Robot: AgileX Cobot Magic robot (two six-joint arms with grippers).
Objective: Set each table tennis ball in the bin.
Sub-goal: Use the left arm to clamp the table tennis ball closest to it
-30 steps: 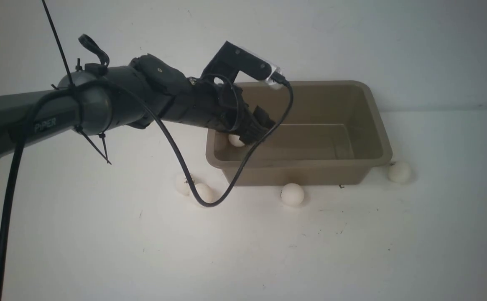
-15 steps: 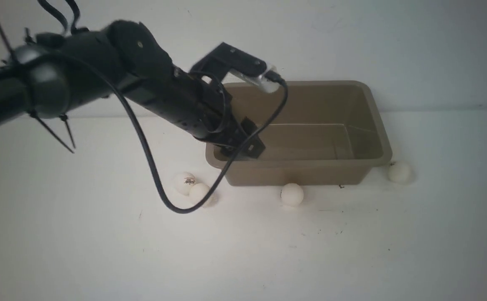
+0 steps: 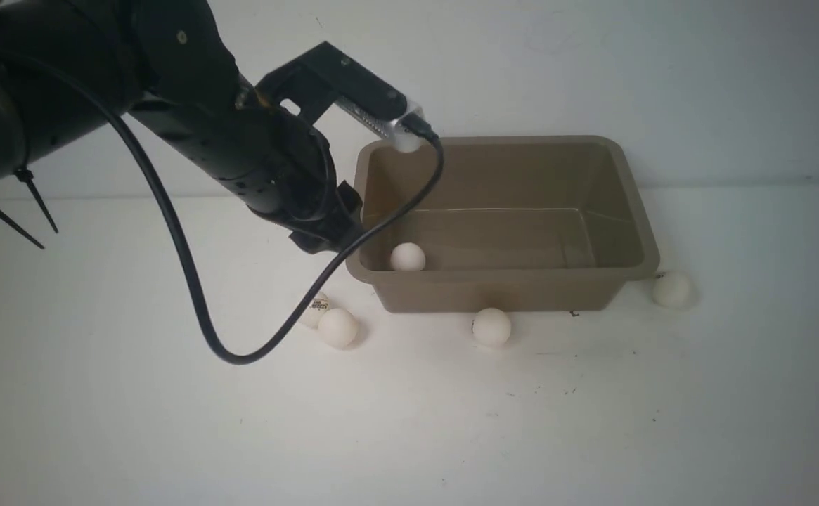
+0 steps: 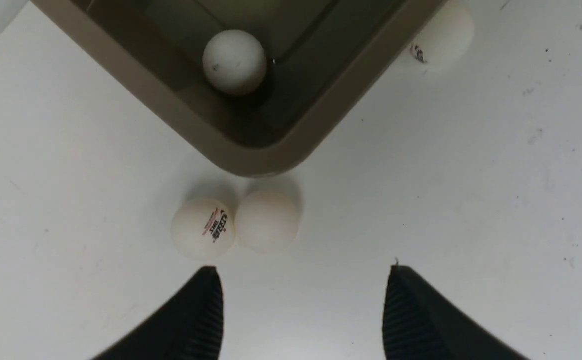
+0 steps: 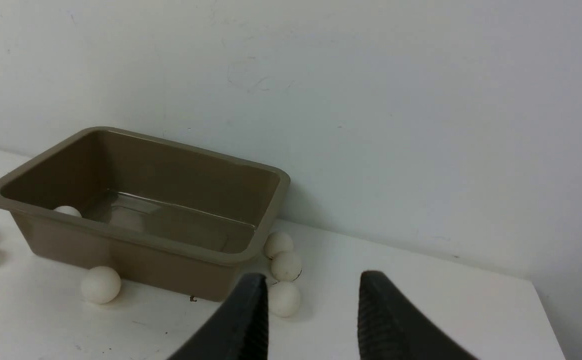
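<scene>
Evidently light and roll-prone: pinch table tennis balls across the middle; left hand, right hand spread, empty.

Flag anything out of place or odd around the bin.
Only one ball lies inside the bin. The rest sit loose on the table: a touching pair at the bin's front-left corner, a single ball by the front wall, three balls clustered at its right end. Nothing looks damaged or askew.

lab-like bare white table, wall
</scene>
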